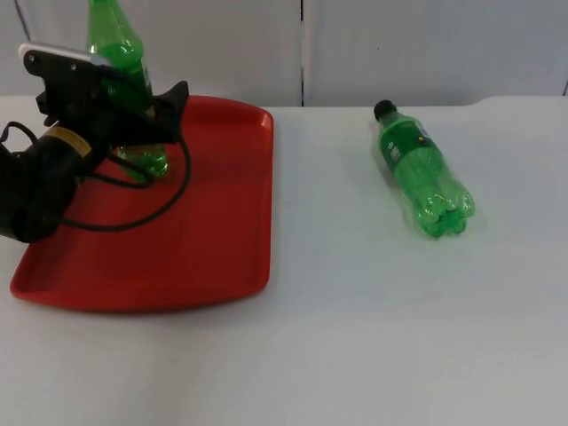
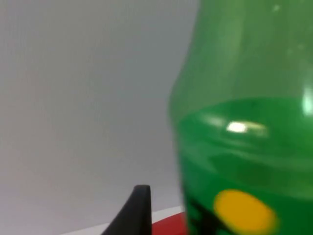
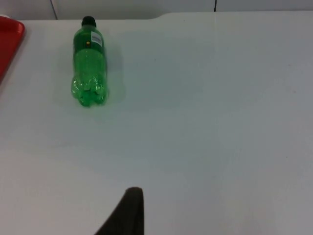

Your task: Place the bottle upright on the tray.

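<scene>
Bottle (image 1: 120,62) (green, partly filled) stands upright on the red tray (image 1: 204,231), near its back left corner, with the left gripper (image 1: 146,111) around its body; whether the fingers clamp it cannot be told. A second green bottle (image 1: 423,170) lies on its side on the white table (image 1: 373,337), well right of the tray, black cap toward the wall. Right gripper (image 3: 128,208) waits above bare table; its state cannot be told.

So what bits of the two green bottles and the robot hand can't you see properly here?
- Upright bottle: its cap is cut off by the picture's upper edge in the top view; its middle is hidden behind the left gripper.
- Left gripper: its fingers are partly hidden by the arm itself.
- Lying bottle: its label print is too small to read.
</scene>
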